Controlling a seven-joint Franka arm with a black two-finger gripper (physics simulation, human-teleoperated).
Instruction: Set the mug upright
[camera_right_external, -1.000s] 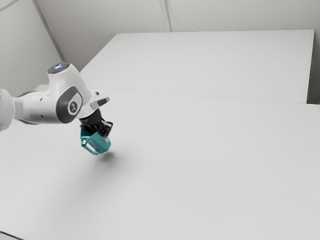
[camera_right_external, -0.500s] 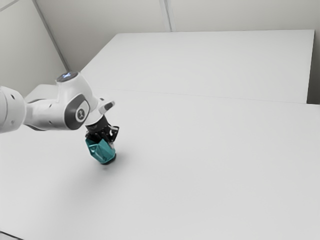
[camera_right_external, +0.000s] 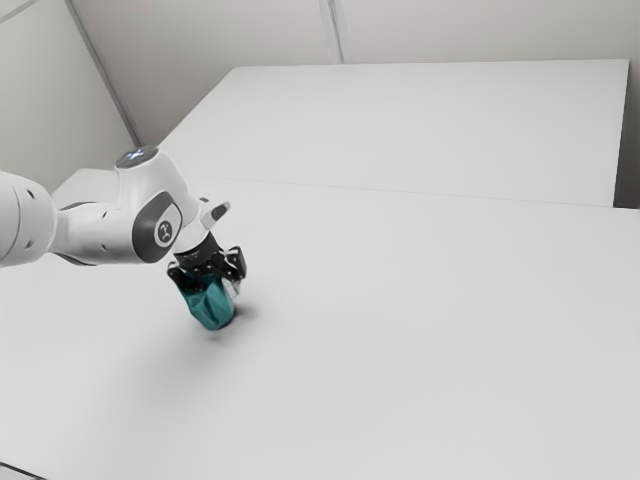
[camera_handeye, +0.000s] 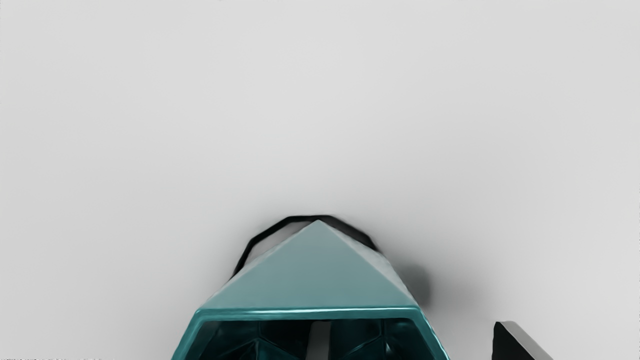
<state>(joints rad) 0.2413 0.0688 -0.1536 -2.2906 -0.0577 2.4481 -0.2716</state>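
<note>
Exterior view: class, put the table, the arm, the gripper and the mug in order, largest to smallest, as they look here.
1. Table
2. Arm
3. Gripper and mug: these two look about alike in size, so neither is ranked above the other.

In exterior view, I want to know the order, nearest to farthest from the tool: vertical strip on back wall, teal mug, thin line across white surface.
1. Teal mug: at the tool, on the exterior view's left.
2. Thin line: behind, crossing toward the view's right.
3. Vertical strip: farthest, top middle.
</note>
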